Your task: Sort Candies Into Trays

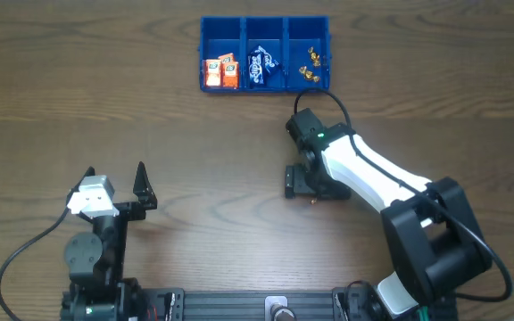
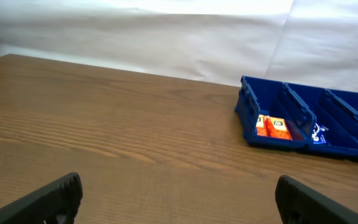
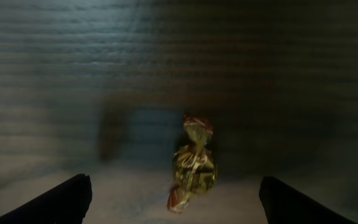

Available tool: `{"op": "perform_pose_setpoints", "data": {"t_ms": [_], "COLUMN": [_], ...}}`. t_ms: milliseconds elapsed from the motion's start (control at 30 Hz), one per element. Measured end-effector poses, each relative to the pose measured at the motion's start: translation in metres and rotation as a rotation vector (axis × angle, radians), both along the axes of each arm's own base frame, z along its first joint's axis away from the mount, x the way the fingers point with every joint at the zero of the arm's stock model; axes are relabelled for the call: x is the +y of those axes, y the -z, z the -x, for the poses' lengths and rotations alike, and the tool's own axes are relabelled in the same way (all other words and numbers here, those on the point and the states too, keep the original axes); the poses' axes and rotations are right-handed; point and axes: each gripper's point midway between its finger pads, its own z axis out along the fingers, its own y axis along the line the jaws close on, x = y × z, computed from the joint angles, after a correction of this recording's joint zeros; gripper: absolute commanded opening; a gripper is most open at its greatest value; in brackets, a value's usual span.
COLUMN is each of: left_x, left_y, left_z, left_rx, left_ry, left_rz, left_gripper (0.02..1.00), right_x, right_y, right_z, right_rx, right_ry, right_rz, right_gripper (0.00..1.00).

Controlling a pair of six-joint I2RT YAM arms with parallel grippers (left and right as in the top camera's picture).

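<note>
Right wrist view: the right gripper (image 3: 176, 202) hangs low over the table (image 3: 73, 74), fingers (image 3: 55, 199) wide apart. The gold candy (image 3: 194, 165) lies between them, touching neither, long side pointing away from the wrist. Farther off, out of this view, sits the blue tray (image 1: 266, 20).

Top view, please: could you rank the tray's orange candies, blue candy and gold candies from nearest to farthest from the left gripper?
1. The orange candies, in the left compartment, on the side nearest the left gripper.
2. The blue candy, in the middle compartment.
3. The gold candies, in the right compartment, farthest.
</note>
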Motion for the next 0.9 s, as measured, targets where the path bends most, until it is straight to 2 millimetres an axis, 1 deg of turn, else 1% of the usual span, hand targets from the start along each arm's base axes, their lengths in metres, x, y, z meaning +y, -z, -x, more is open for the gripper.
{"op": "perform_pose_setpoints", "data": {"t_ms": [267, 367, 433, 500, 600, 733, 800, 900], "left_x": [-0.0001, 0.0000, -0.0001, 0.0000, 0.0000, 0.0000, -0.0001, 0.0000], "left_y": [0.0001, 0.0001, 0.0000, 0.0001, 0.0001, 0.0001, 0.0001, 0.0001], "left_z": [0.0000, 0.0000, 0.0000, 0.0000, 0.0000, 0.0000, 0.0000, 0.0000], "left_rx": [0.000, 0.000, 0.000, 0.000, 0.000, 0.000, 0.000, 0.000], "left_ry": [0.000, 0.000, 0.000, 0.000, 0.000, 0.000, 0.000, 0.000], "left_rz": [0.000, 0.000, 0.000, 0.000, 0.000, 0.000, 0.000, 0.000], "left_gripper": [0.998, 0.996, 0.998, 0.998, 0.996, 0.996, 0.998, 0.998], "right_x": [-0.0068, -0.0073, -0.0068, -0.0059, -0.0050, -0.0050, -0.0052, -0.0054], "right_y": [0.0029, 0.0070, 0.0115, 0.0115, 0.0115, 0.0115, 0.0115, 0.0116], "right_z": [-0.0025, -0.0035, -0.0029, -0.0043, -0.0051, -0.0048, -0.0045, -0.0043], "right_rx": [0.008, 0.013, 0.025, 0.021, 0.017, 0.019, 0.020, 0.021], "right_ry": [0.030, 0.033, 0.034, 0.036, 0.037, 0.041, 0.040, 0.038], "right_rz": [0.008, 0.011, 0.011, 0.006, 0.003, 0.002, 0.003, 0.004], "right_gripper": [0.807, 0.772, 0.722, 0.652, 0.514, 0.356, 0.345, 0.283]}}
